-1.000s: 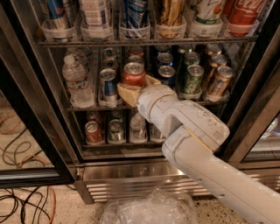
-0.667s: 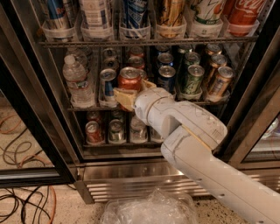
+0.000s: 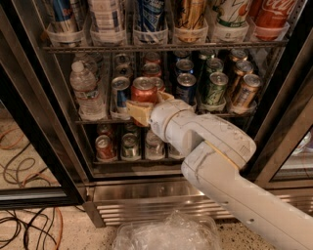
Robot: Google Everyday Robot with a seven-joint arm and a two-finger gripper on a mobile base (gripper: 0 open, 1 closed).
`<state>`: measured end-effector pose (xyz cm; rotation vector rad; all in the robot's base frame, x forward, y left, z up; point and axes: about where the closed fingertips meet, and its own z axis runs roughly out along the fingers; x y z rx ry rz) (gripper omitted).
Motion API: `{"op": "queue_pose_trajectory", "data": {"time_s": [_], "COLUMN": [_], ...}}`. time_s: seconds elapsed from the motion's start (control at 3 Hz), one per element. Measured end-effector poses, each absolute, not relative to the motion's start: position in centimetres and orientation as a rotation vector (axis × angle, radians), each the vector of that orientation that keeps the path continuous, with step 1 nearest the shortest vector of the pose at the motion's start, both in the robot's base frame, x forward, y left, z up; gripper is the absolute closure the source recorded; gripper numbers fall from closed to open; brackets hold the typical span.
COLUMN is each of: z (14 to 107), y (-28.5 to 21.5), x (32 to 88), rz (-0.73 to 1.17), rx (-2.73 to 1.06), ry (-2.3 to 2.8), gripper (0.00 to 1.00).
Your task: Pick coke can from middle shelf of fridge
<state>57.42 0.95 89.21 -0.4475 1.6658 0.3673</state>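
Observation:
The coke can [image 3: 144, 91], red with a silver top, is held in my gripper just in front of the middle shelf [image 3: 221, 114] of the fridge [image 3: 30, 122]. My gripper [image 3: 149, 103] reaches in from the lower right. Its tan fingers [image 3: 138, 111] are closed on either side of the can's lower body. The white arm hides the shelf part behind and to the right of the can.
A water bottle [image 3: 85, 90] and a blue can [image 3: 120, 95] stand left of the coke can, with dark and green cans [image 3: 213, 88] to its right. Tall big cans [image 3: 147, 14] fill the rack above and small cans [image 3: 104, 147] the rack below. Crumpled clear plastic [image 3: 166, 234] and cables [image 3: 24, 227] lie on the floor.
The gripper and the coke can have shifted slightly left and down together. The can is now held a little further forward than its neighbours.

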Motion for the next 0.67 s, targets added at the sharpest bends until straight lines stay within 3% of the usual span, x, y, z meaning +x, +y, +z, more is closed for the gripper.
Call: {"op": "queue_pose_trajectory", "data": {"time_s": [0.33,0.67], "z": [90.0,91.3], "y": [1.4,1.7], "x": [54.3,50.3], "rz": [0.418,0.586], "rx": [-0.483,-0.439], "ry": [1.663,1.652], "gripper": [1.0,1.0]}}
